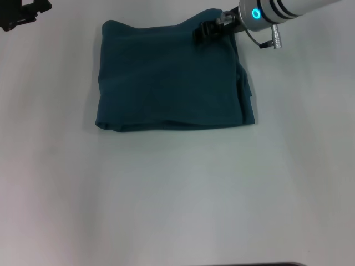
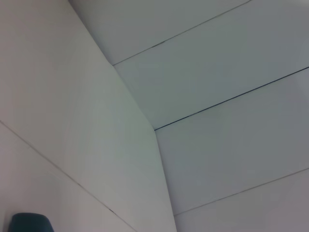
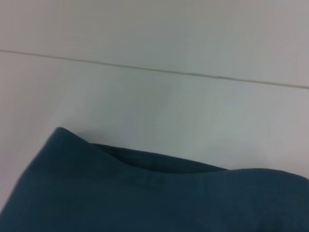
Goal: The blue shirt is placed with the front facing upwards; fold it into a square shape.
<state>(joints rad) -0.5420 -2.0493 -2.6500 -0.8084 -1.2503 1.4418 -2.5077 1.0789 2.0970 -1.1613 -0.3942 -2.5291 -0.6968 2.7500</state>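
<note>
The blue shirt [image 1: 169,80] is lying folded into a rough square on the white table [image 1: 177,194]. My right gripper [image 1: 204,31] is hovering at its far right corner — whether it's gripping I cannot tell. My left gripper [image 1: 22,14] is sitting parked, far left.

The shirt [image 1: 169,80] lies folded on the far part of the table [image 1: 177,194]. The right gripper [image 1: 206,31] sits over its far right corner. The left gripper [image 1: 22,14] is far off at the left corner. The near table is bare.
</note>
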